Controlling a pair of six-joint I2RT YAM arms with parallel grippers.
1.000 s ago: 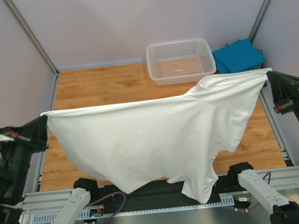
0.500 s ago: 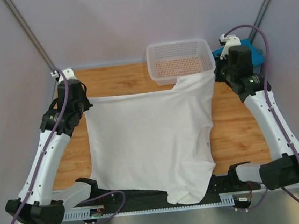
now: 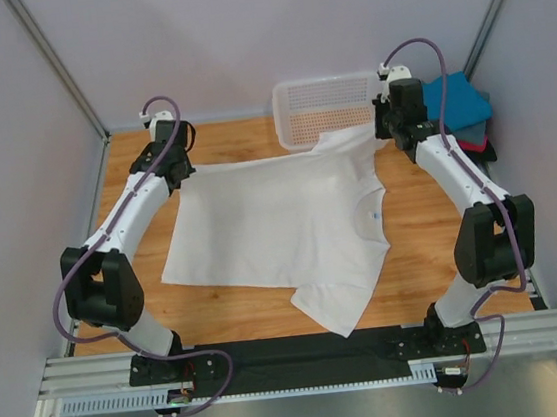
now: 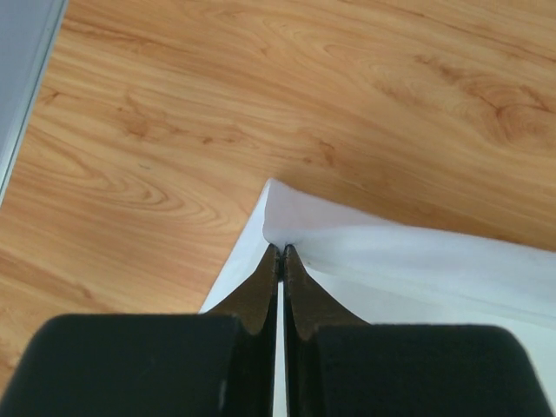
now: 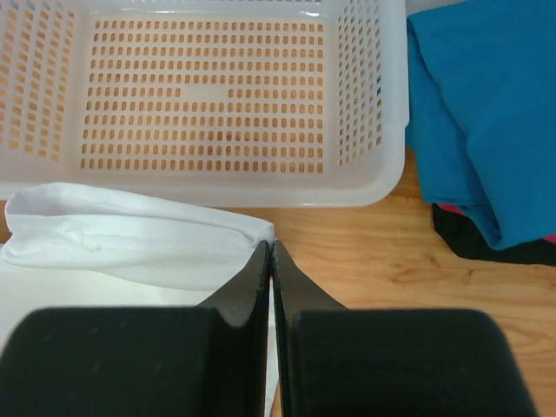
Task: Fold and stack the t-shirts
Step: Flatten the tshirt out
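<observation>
A white t-shirt (image 3: 281, 233) lies spread on the wooden table, its small blue neck label (image 3: 369, 213) toward the right. My left gripper (image 3: 180, 171) is shut on the shirt's far left corner (image 4: 282, 221). At the far right, beside the basket, my right gripper (image 3: 388, 132) is shut on the shirt's other far corner (image 5: 139, 239). A near sleeve (image 3: 335, 308) trails toward the table's front edge. Folded t-shirts (image 3: 456, 108) sit stacked at the far right, a teal-blue one (image 5: 486, 122) on top, with red and black edges showing beneath.
A white plastic mesh basket (image 3: 295, 136) stands at the back centre, pushed against the shirt's far edge; in the right wrist view its wall (image 5: 365, 95) is just ahead of my fingers. Grey walls and metal posts enclose the table (image 3: 150, 314).
Both arms swung the hanging shirt forward and down, so it now lies spread on the table. The grippers moved to the far edge.
</observation>
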